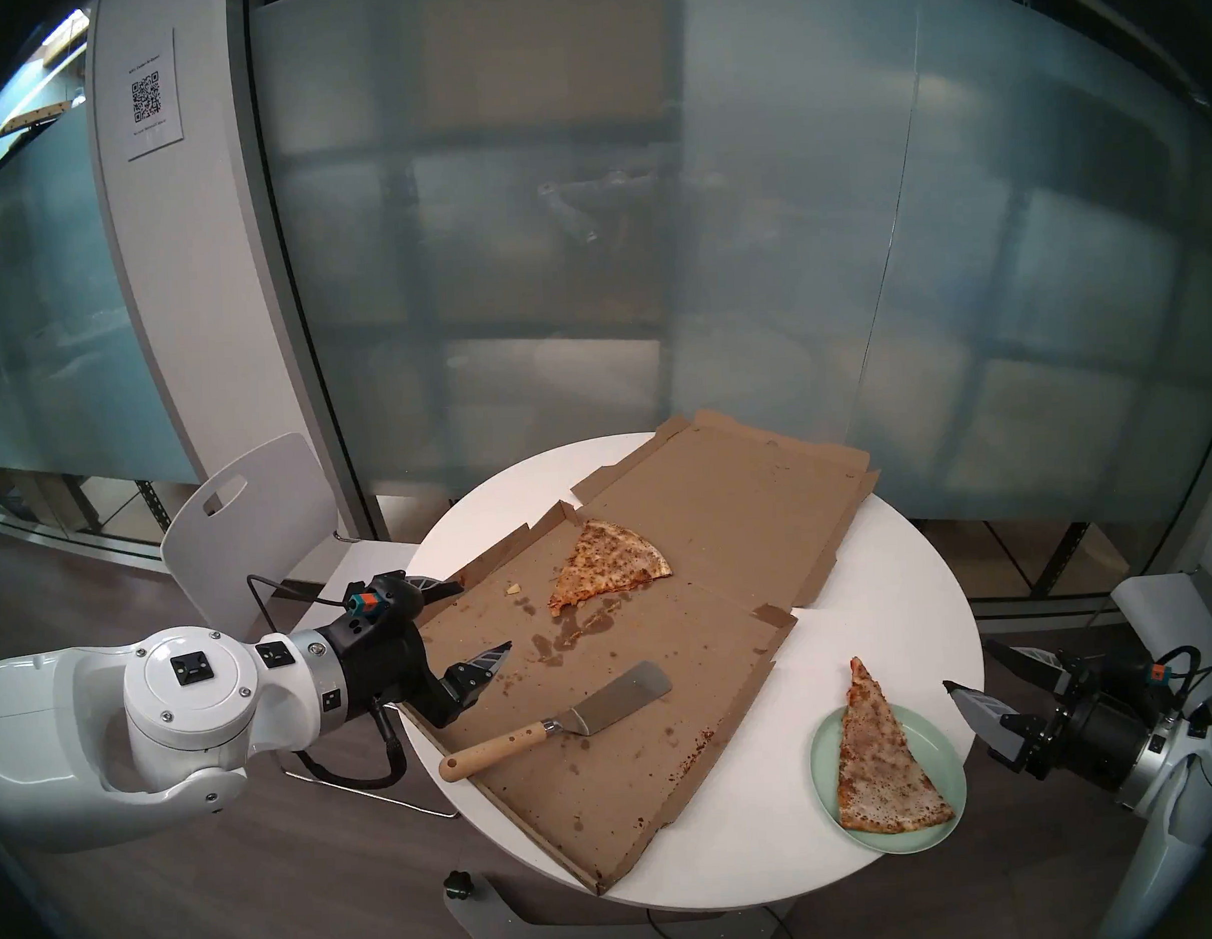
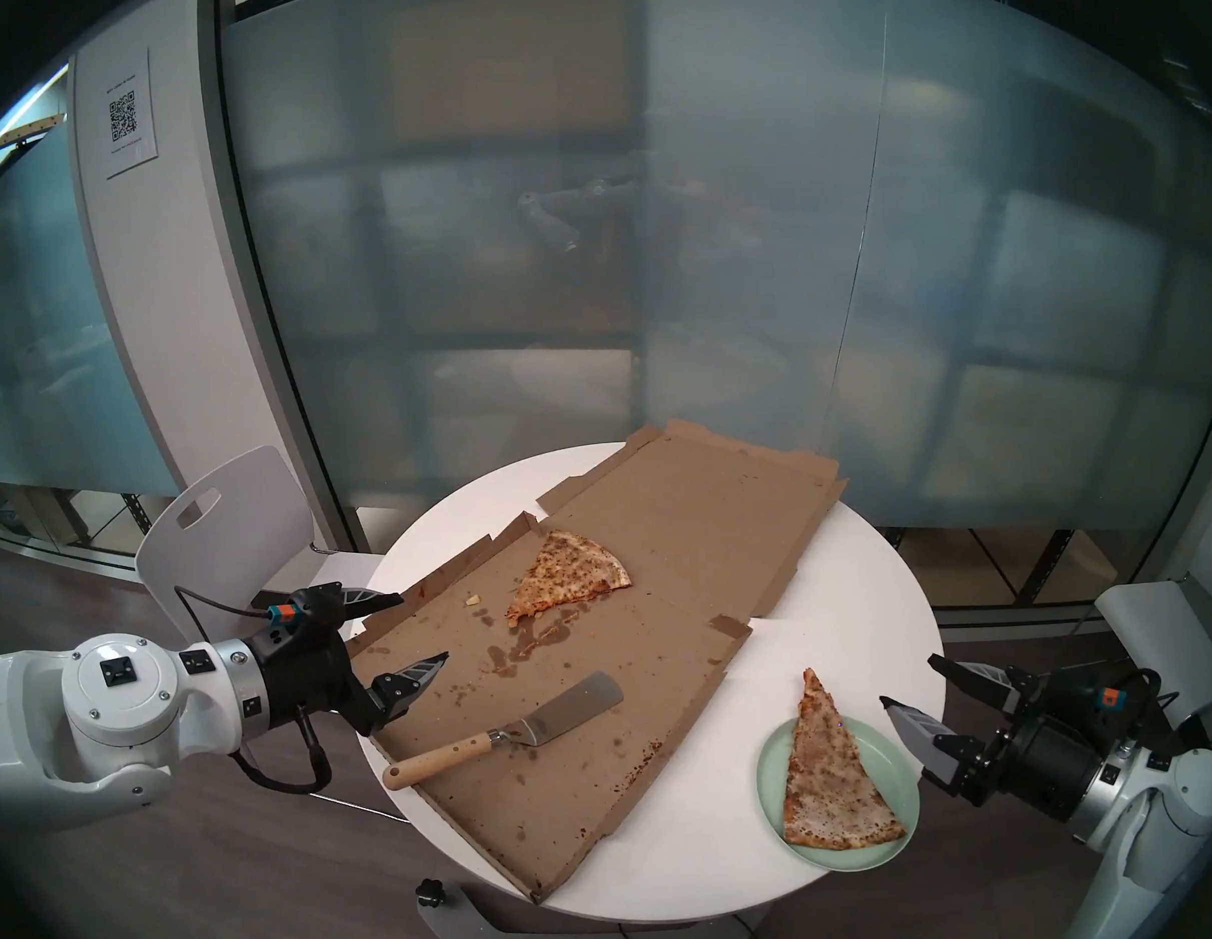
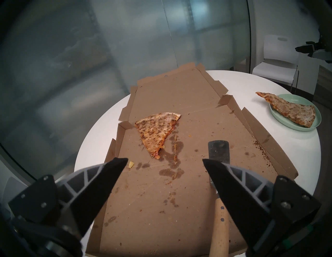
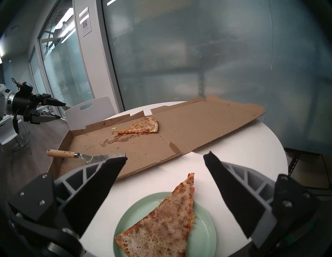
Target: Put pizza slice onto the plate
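The left gripper hangs with its two fingers spread wide and holds nothing, at the near left corner of the one flattened cardboard pizza box. The right gripper is likewise spread and empty, just beside the single mint-green plate at the table's right edge. One spatula with a wooden handle lies in the box, near the left gripper but apart from it. There are two slices: the pizza slice, long and pale, rests on the plate with its tip overhanging the rim onto the round white table; a shorter orange-brown wedge remains in the box. Two white chairs stand around the table.
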`<move>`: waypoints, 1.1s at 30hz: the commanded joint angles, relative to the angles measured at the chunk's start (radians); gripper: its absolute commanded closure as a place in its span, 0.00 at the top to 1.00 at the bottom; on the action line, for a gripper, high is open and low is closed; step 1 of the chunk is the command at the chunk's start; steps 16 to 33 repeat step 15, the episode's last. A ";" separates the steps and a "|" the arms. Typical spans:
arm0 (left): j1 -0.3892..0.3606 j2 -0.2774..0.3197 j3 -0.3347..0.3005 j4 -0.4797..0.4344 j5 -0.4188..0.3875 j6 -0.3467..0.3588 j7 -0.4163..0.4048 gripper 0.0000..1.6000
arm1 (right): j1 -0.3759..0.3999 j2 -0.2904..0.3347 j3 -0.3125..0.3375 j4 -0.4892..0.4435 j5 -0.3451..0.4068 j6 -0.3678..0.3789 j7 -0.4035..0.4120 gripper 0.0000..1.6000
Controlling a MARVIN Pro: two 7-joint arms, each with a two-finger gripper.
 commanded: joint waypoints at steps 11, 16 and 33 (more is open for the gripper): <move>0.173 -0.169 -0.224 -0.034 0.081 0.065 -0.125 1.00 | -0.001 0.003 0.002 -0.015 0.018 -0.002 0.014 1.00; 0.211 -0.209 -0.277 -0.042 0.103 0.081 -0.166 1.00 | -0.001 0.003 0.002 -0.015 0.019 -0.002 0.014 1.00; 0.211 -0.209 -0.277 -0.042 0.103 0.081 -0.166 1.00 | -0.001 0.003 0.002 -0.015 0.019 -0.002 0.014 1.00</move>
